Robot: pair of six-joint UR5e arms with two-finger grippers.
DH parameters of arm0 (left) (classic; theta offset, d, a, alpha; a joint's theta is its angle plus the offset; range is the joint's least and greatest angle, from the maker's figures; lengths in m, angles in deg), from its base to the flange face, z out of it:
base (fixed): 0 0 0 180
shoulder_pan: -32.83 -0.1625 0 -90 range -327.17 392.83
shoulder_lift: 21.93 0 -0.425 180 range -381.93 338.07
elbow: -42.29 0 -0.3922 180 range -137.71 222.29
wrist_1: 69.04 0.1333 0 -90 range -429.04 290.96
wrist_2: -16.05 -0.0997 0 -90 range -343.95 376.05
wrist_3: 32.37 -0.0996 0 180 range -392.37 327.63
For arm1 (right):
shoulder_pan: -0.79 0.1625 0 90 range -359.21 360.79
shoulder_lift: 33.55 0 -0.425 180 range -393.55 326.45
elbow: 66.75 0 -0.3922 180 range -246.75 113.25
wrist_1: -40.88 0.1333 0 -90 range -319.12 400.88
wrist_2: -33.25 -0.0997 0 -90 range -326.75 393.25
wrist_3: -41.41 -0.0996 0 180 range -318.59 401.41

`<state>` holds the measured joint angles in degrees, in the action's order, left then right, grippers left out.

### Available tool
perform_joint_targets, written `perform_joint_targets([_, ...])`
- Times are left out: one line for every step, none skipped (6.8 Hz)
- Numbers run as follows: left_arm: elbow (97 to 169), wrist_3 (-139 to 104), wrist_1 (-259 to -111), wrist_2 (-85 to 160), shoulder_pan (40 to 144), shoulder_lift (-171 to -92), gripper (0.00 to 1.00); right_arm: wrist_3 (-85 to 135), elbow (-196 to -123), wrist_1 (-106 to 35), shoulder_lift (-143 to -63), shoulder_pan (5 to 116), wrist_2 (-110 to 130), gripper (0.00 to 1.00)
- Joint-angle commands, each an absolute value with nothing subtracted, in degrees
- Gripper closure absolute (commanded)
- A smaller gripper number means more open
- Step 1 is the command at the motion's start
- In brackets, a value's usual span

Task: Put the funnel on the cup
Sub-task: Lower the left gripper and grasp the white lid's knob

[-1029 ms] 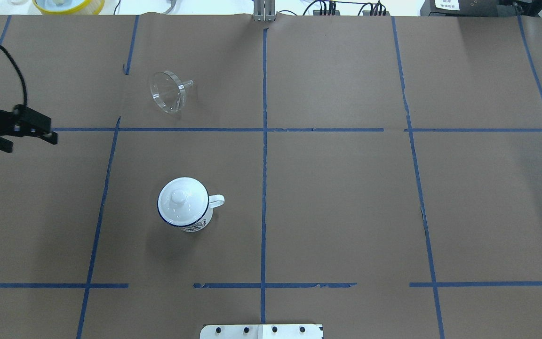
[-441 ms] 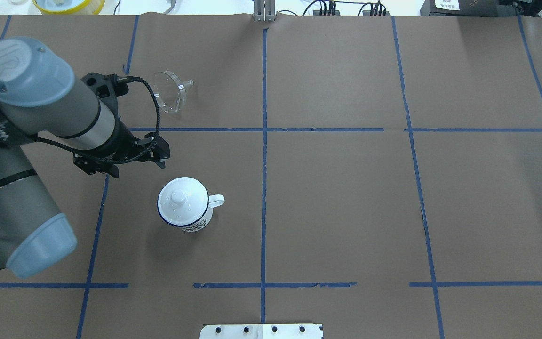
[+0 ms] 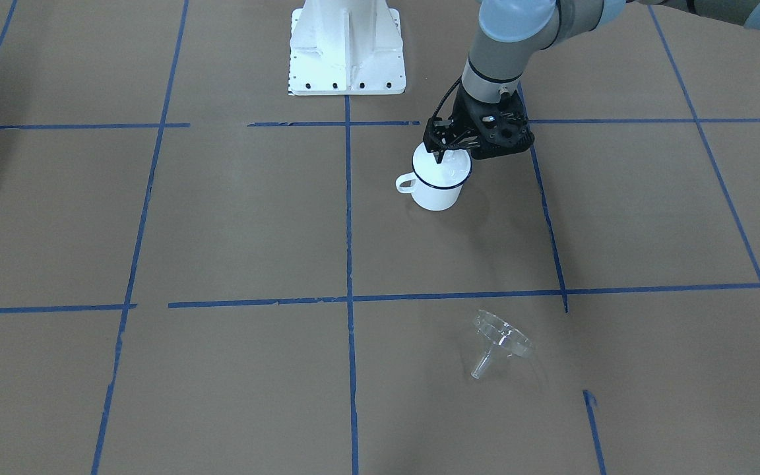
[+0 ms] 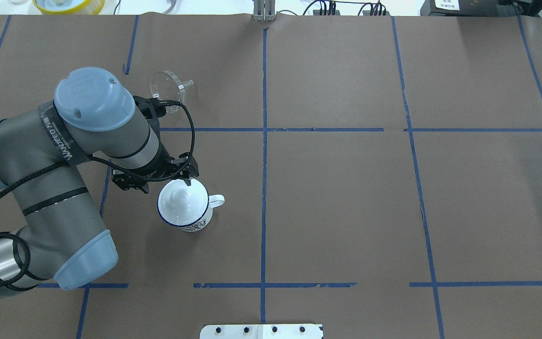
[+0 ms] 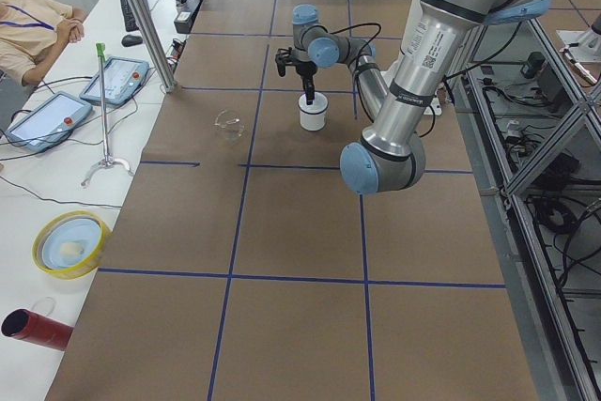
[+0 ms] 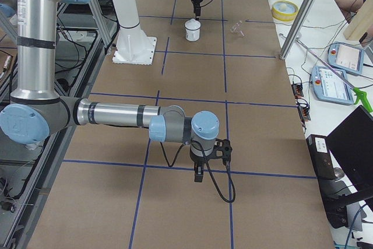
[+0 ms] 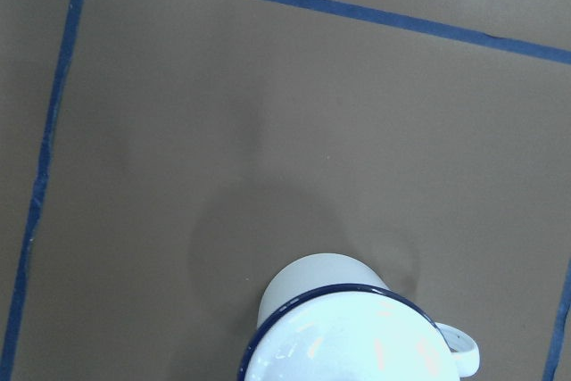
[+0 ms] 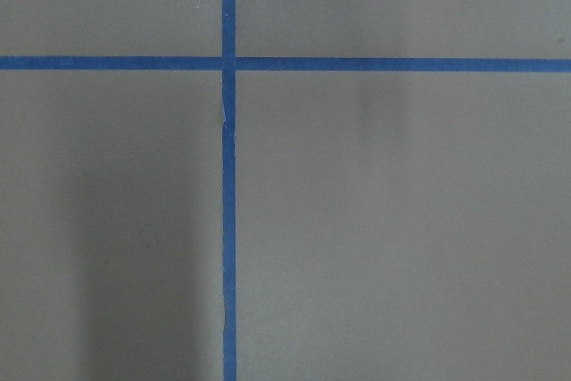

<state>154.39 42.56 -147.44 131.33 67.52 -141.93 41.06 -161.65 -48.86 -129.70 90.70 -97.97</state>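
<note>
Hardly any of the job is done, as far as I can see. The funnel (image 3: pixel 500 336) lies tipped on its side on the bench (image 3: pixel 221 218), well apart from the cup (image 3: pixel 436 191), on the side of the cup away from the robot's base. Nothing is touching it.

The cup stands upright with a white domed lid (image 4: pixel 181 202) sitting on its mouth. As I see it, the funnel cannot go on until that lid comes off.

The left gripper (image 4: pixel 187 181) hangs just above the cup, over the lid. Its fingers are spread, and it doesn't look to be holding anything. The right gripper (image 6: pixel 199 174) is well apart from the cup, high over bare bench towards the robot's right. From that side view I cannot tell its state.

My reading is that lifting the lid is the step in hand. After that, everything is left to do: setting the lid aside, fetching the funnel, turning it stem down and seating it in the cup's mouth.
</note>
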Motion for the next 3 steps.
perform_joint_targets([153.7, 42.7, -147.4, 131.3, 66.8, -142.6, 0.2, 41.1, -161.7, -48.9, -129.7, 90.7, -98.0, 0.0])
perform_joint_targets([153.9, 43.0, -147.4, 131.4, 66.8, -142.6, 0.25, 41.1, -161.7, -48.9, -129.7, 90.7, -98.0, 0.0])
perform_joint_targets([153.9, 43.6, -147.4, 131.4, 66.8, -142.5, 0.26, 41.1, -161.7, -48.9, -129.7, 90.7, -98.0, 0.0])
